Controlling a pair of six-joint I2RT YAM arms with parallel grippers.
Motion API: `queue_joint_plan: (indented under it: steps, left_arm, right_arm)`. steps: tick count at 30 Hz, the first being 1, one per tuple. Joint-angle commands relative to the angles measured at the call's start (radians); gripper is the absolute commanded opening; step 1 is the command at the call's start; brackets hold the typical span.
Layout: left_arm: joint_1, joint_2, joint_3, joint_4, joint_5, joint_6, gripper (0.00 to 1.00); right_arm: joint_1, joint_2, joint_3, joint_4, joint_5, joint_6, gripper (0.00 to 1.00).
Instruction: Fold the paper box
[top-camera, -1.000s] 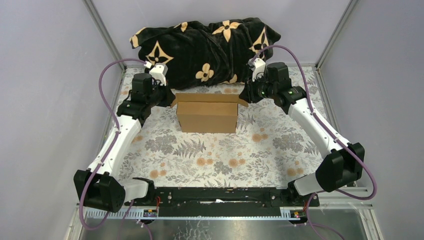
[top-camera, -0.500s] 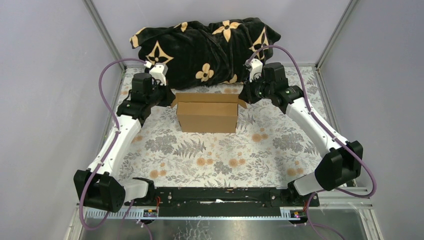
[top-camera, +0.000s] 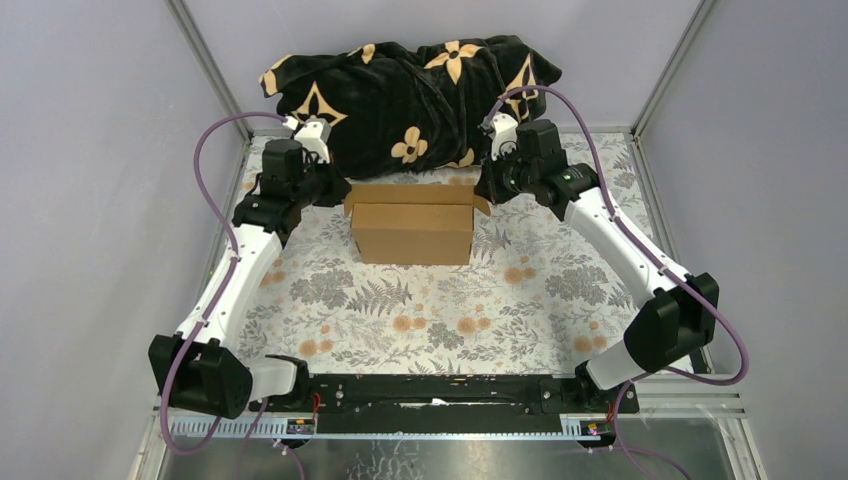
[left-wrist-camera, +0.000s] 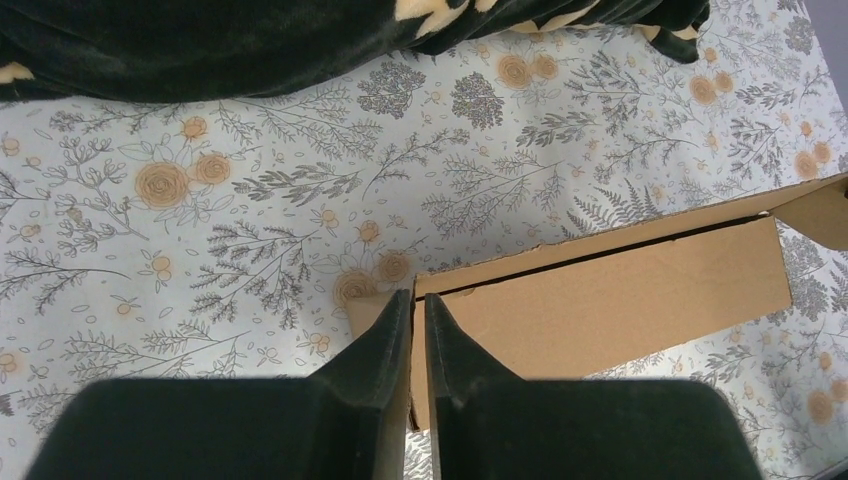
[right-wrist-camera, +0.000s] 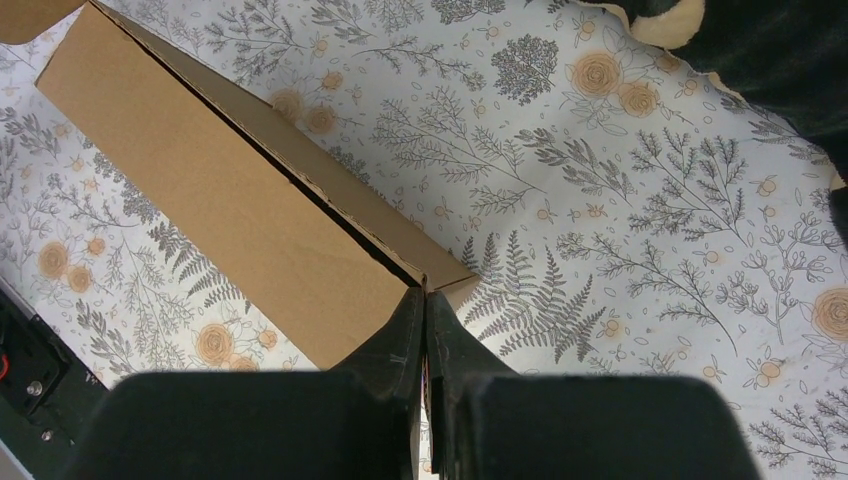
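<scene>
Left gripper (left-wrist-camera: 412, 296) stands at the left end of the paper box (top-camera: 412, 232), its two dark fingers (left-wrist-camera: 375, 345) drawn almost together, with a thin strip of brown cardboard showing in the slit between them; the jaws are clamped on the cardboard at that end of the box. Right gripper (right-wrist-camera: 424, 292) is at the opposite, right end of the box, its fingers (right-wrist-camera: 398, 345) pressed together with only a hairline seam between them; its tips sit at the box corner, but whether any cardboard is caught in them cannot be told. Both arms reach forward from their bases at the near edge and angle inward, so that the wrists flank the box on either side. Purple cables (top-camera: 205, 160) loop up from each wrist. The paper box is plain brown corrugated cardboard, folded into a low rectangular shape, and it rests on the floral table cover (top-camera: 440, 300) at the far middle of the table, its long side facing the arm bases. A dark gap runs along its far long edge, between the top panel and the panel beyond it. A small flap (top-camera: 484, 203) sticks out at the right end, and another at the left end. Beyond the box, a bunched black blanket (top-camera: 410, 90) with tan flower motifs lies along the far edge of the table, near the box.
</scene>
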Motion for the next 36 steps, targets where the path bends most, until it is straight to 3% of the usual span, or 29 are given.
queue_joint_plan:
  steps: [1, 36]
  left_arm:
    - [0.006, 0.014, 0.023, -0.013, 0.038, -0.036, 0.14]
    - [-0.051, 0.013, -0.017, -0.03, -0.024, -0.047, 0.14]
  right_arm:
    - [0.031, 0.008, 0.055, -0.005, 0.017, 0.016, 0.0]
    - [0.085, 0.122, 0.189, -0.103, 0.077, 0.196, 0.0]
